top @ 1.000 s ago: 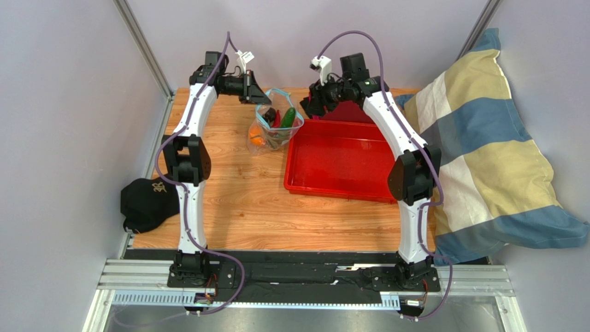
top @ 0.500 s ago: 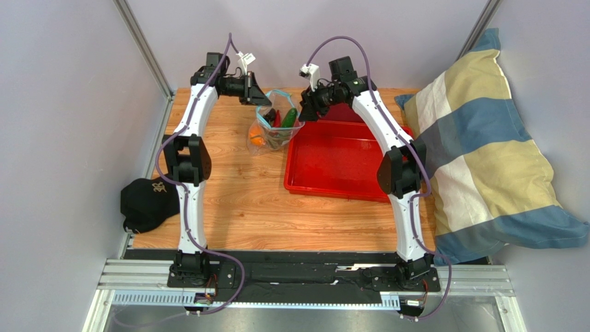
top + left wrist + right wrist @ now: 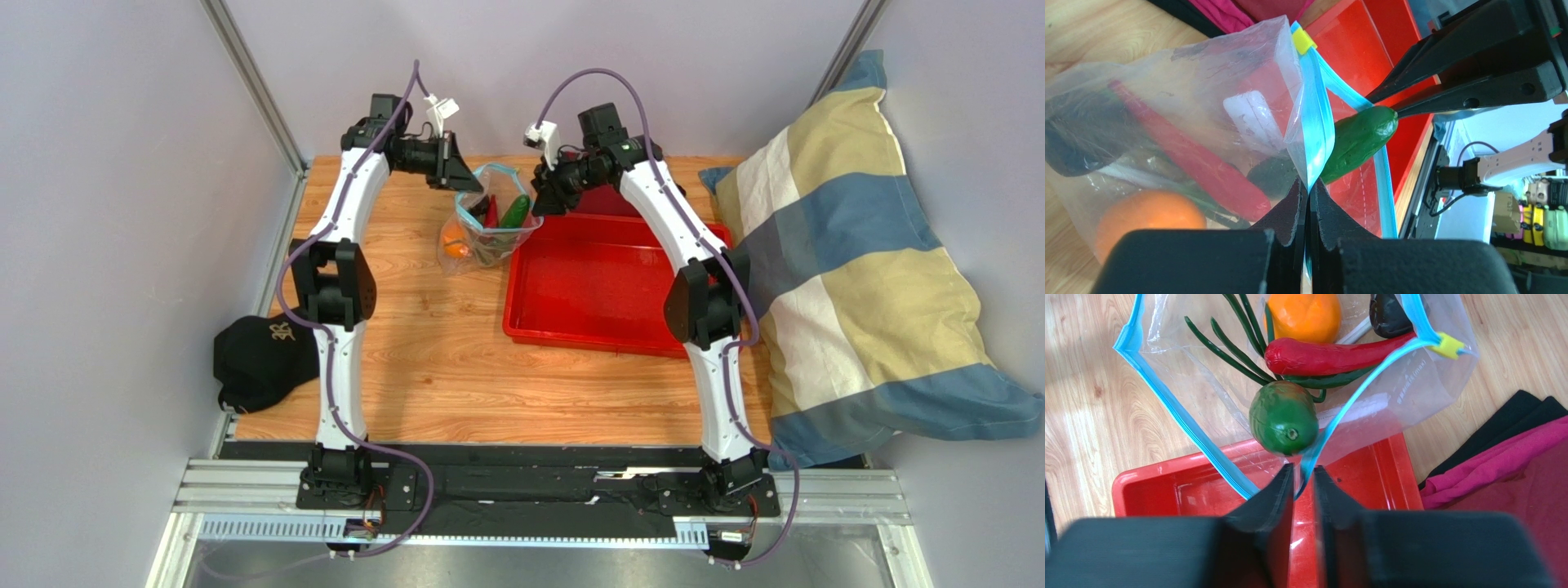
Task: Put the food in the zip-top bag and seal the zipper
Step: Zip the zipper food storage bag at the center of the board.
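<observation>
- Held up with its mouth wide open, at the far side of the table (image 3: 405,355): the clear zip-top bag (image 3: 491,233), over the wood and just left of the red tray (image 3: 613,288).
- Deep inside the bag: an orange fruit (image 3: 1303,315), a red chili (image 3: 1327,355), thin stalks of green onion (image 3: 1226,346) and a small dark round piece (image 3: 1387,315).
- Poking out through the mouth: a fat green vegetable (image 3: 1284,416), its round end close to the right gripper (image 3: 1303,478).
- Running all round the mouth: the blue zipper (image 3: 1177,413), not pressed shut, with a yellow slider (image 3: 1447,346) at one end.
- Pinching the zipper on one side, pressed tight together: the left gripper (image 3: 1309,193).
- Pinching the zipper on the other side, with only a thin gap: the right gripper, above the tray's edge.
- Lying beside the tray in the right wrist view: a pink and black cloth (image 3: 1511,447).
- Off to the sides: a black cap (image 3: 258,355) at the left table edge and a striped pillow (image 3: 859,270) on the right.
</observation>
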{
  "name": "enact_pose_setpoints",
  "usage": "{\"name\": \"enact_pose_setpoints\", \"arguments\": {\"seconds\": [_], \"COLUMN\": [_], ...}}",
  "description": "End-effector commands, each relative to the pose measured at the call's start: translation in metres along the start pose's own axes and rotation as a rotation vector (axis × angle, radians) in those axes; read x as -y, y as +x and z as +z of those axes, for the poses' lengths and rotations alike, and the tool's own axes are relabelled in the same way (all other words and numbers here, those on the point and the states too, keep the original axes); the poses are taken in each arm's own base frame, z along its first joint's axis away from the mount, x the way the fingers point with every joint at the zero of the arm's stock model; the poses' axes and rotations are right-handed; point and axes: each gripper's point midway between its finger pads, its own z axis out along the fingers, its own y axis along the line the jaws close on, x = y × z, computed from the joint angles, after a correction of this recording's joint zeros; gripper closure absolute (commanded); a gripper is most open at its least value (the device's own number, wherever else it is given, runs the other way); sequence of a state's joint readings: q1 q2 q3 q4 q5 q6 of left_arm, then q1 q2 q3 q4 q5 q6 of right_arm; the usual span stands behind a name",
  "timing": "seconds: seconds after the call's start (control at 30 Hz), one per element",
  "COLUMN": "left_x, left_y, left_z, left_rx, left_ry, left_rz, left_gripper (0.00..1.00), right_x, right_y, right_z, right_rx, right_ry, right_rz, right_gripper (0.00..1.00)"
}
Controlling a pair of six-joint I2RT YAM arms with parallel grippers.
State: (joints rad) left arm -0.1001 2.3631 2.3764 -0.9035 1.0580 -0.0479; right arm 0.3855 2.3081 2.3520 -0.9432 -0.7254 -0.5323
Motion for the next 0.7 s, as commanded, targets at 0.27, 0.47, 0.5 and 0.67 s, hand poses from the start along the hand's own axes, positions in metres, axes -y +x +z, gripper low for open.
{"name": "enact_pose_setpoints", "arguments": {"seconds": [0.27, 0.47, 0.5, 0.67], "left_x": [0.053, 0.076, 0.081, 0.091], "left_y": [-0.012, -0.042, -0.043, -0.032], "left_z": [-0.032, -0.075, -0.081, -0.08], "left_rx": [-0.001, 0.05, 0.044, 0.029], "left_ry": [-0.091, -0.352, -0.396, -0.362], "left_rz": [0.248, 0.501, 0.545, 0.508], "left_gripper": [1.0, 1.0, 1.0, 1.0], "right_x": [0.002, -0.024, -0.032, -0.078], "right_y": [-0.058, -0.147, -0.16, -0.185], "right_z": [-0.024, -0.073, -0.075, -0.063], "right_rx": [0.087, 0.334, 0.372, 0.44], "right_ry": [0.105, 0.175, 0.167, 0.061], "right_rz": [-0.248, -0.234, -0.24, -0.154], "right_gripper": [1.0, 1.0, 1.0, 1.0]}}
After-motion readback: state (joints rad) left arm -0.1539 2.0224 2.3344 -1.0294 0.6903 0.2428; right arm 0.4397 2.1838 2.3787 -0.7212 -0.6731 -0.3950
